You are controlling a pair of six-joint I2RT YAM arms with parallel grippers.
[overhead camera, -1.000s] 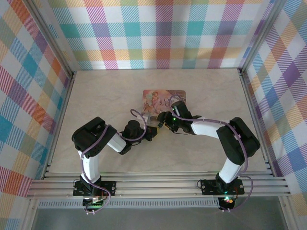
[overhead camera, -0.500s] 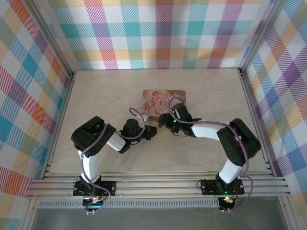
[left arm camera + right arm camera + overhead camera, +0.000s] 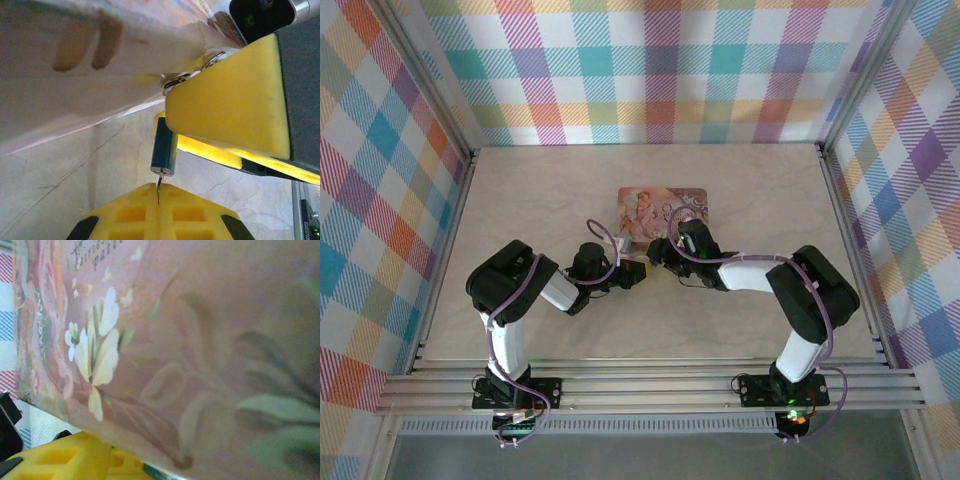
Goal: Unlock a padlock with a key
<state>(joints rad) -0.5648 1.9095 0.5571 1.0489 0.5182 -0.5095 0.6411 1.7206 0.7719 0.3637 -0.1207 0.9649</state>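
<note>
left gripper (image 3: 158,187) pinched tight on key (image 3: 159,179), right gripper (image 3: 171,131) clamping padlock (image 3: 163,150), beside pink tin (image 3: 175,340)

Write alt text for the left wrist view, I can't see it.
The left gripper, shut on the dark key, holds its tip at the base of the blue padlock, which the right gripper pinches by the pink tin.

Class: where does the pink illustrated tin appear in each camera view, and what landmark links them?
Top external: pink tin at the centre of the table, just beyond the right gripper.
Left wrist: blurred, across the upper left.
Right wrist: close up, top to lower right.
Landmark: the right gripper, its yellow pads next to the tin.
</note>
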